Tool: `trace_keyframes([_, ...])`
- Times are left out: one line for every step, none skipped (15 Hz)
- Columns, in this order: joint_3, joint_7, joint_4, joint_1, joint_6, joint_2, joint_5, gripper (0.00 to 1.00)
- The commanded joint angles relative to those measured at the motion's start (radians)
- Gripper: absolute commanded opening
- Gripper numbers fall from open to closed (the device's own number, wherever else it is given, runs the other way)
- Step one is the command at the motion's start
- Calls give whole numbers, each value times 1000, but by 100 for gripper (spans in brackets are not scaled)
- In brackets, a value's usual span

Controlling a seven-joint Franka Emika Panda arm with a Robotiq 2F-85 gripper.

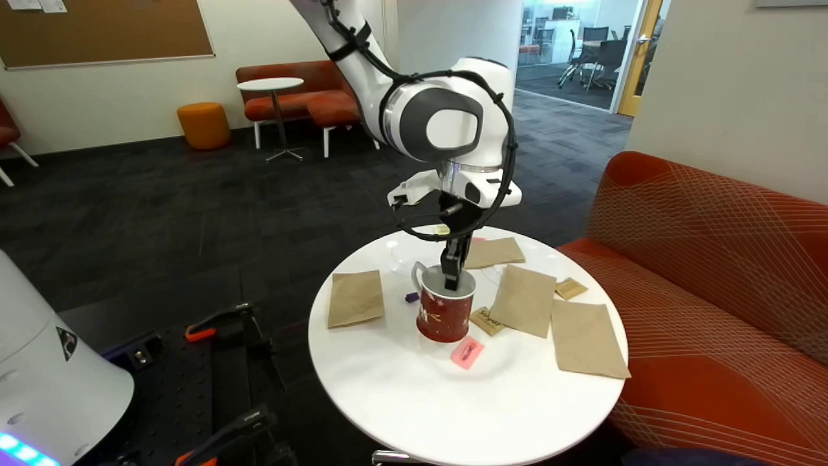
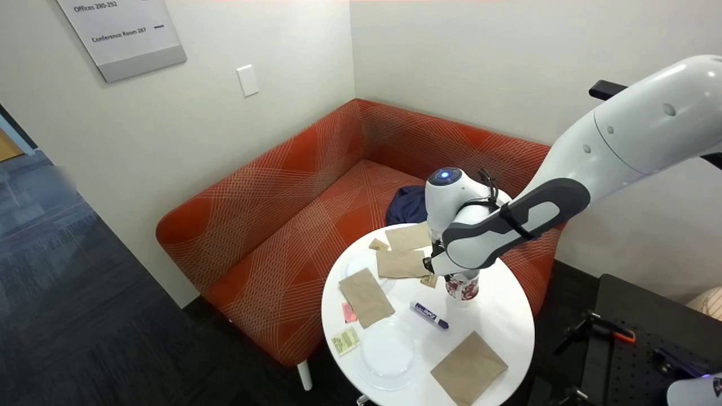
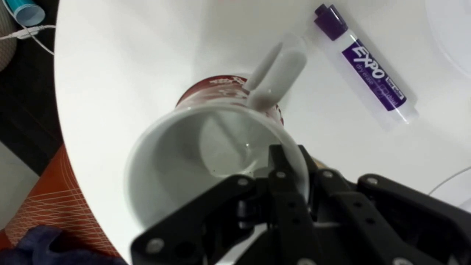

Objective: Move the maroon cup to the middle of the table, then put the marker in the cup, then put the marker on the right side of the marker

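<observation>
Maroon outside and whitish within, the cup (image 1: 444,317) is gripped by its rim in the pincer (image 3: 292,156), whose jaws are closed on the wall, one finger (image 3: 278,162) set inside and the other outside. The cup is held about upright beneath the pincer, over the white table (image 1: 414,401); whether this is touched by the cup's base cannot be told. In the wrist view, the white handle (image 3: 281,75) is seen partway round the rim from the pincer. The marker (image 3: 368,66), purple-capped and lettered EXPO, is laid flat near the pincer, on the handle's side and apart from the cup. In an exterior view, a sugar packet (image 1: 486,321) and a pink packet (image 1: 466,352) are seen below the pincer, close to the cup's base. There, a tan square (image 1: 356,298) is laid to the left of the pincer, and to its right three more are spread, with a small tan packet (image 1: 570,288) beside them. Farther to the pincer's right, an orange-red sofa (image 1: 705,298) is shown. In an exterior view, a clear plate (image 2: 387,349) and a yellow-green packet (image 2: 346,340) are seen well apart from the pincer, whose fingers are hidden there.
</observation>
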Motion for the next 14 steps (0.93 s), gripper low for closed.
trace_keyframes([11,-38,4,-2,-12,-11,-6,2])
trace_keyframes([14,-48,7,-1,-9,-7,-7,2])
trace_keyframes([16,-56,10,0,-7,-3,-7,2])
trace_keyframes([15,-62,14,2,-6,2,-7,2])
trace_keyframes([16,-66,17,3,-4,8,-7,2])
trace_keyframes([17,-69,20,3,-5,14,-6,2])
trace_keyframes([18,-76,22,5,-2,20,-7,2])
trace_keyframes([19,-81,25,6,3,27,-7,2])
trace_keyframes([19,-84,25,7,9,32,-7,2])
trace_keyframes([19,-90,28,8,14,39,-6,2])
trace_keyframes([20,-97,34,9,18,48,-6,2])
trace_keyframes([19,-98,38,11,24,55,-6,2])
trace_keyframes([17,-97,40,15,32,61,-7,2])
trace_keyframes([17,-98,42,16,40,67,-6,2])
